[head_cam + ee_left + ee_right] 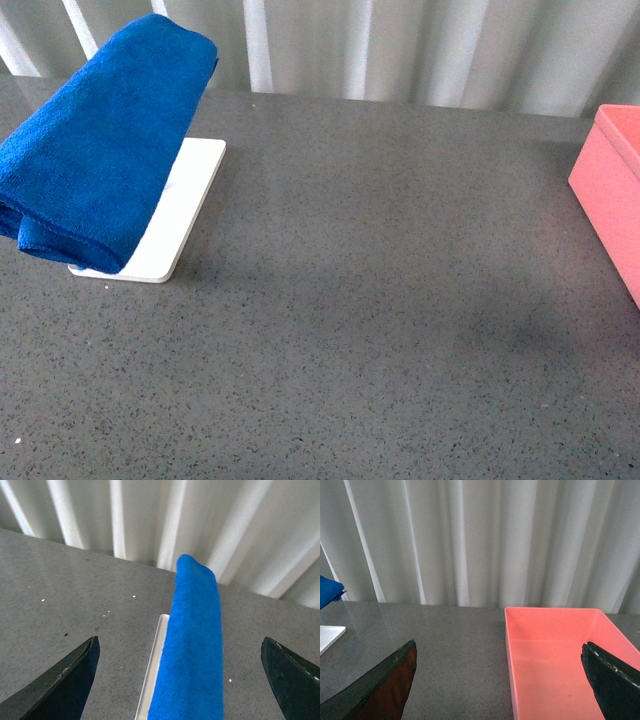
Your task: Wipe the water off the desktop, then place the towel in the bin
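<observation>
We see the big blue towel (pixel 100 150) folded thick at the far left of the grey speckled desk (pixel 380 330). It lies over a flat white tray (pixel 185 215) and hides much of it. One long side of the tray sticks out from under the towel.

The pink bin (pixel 612 190) sits at the far right edge of the desk, well apart from the towel. The right wrist view lets us look down into it, and we see its smooth pink floor and straight walls.

Our left gripper (pixel 179 642) is spread wide and holds nothing. Its two dark fingers (pixel 65 680) stand far apart, with the towel between them in the left wrist view. They do not touch the towel.

Our right gripper (pixel 498 644) is spread wide too, and it holds nothing. It points at the bin from just beside it.

A pale curtain (pixel 420 50) with long folds hangs behind the desk.
</observation>
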